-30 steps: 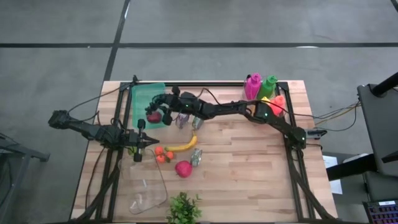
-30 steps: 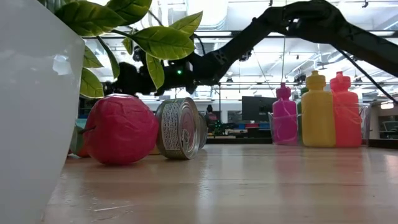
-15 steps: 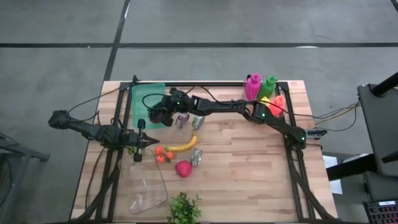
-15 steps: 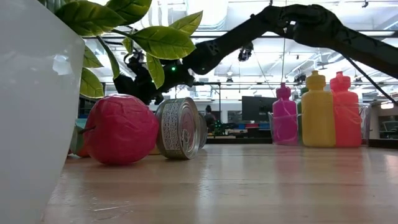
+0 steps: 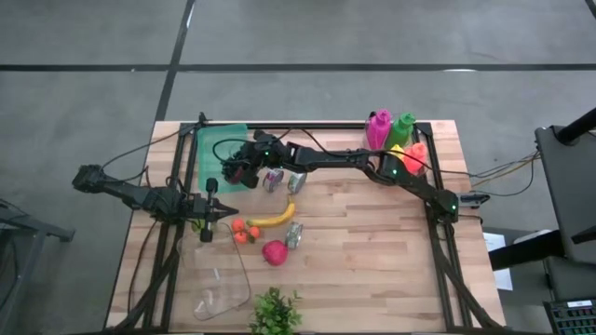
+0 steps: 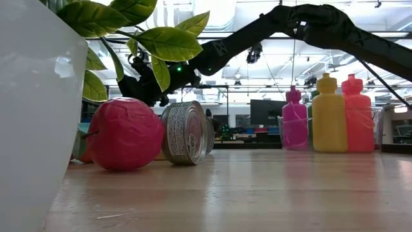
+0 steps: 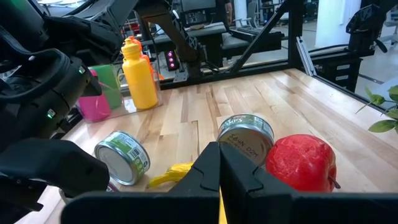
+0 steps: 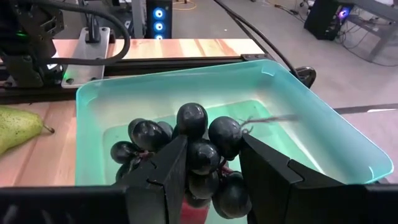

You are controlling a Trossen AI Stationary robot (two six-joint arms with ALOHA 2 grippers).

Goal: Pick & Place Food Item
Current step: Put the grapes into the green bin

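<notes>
Dark, glossy plastic grapes (image 8: 189,155) hang as a knobbly bunch clamped between your right gripper's (image 8: 208,165) fingers, just above the translucent green plastic bin (image 8: 323,134) at the wooden table's far left corner. I judge you're at placement: lower into the bin, then release. Your left gripper (image 7: 219,171) waits pressed together near the table's left edge.

Right arm stretched far across, left arm low and idle

The right gripper (image 5: 235,173) sits at the end of its fully extended arm, toward the table's far left, fingers (image 8: 163,167) partly closed around a load. The left gripper (image 5: 210,212) rests near the left edge, fingers pressed together.
</notes>
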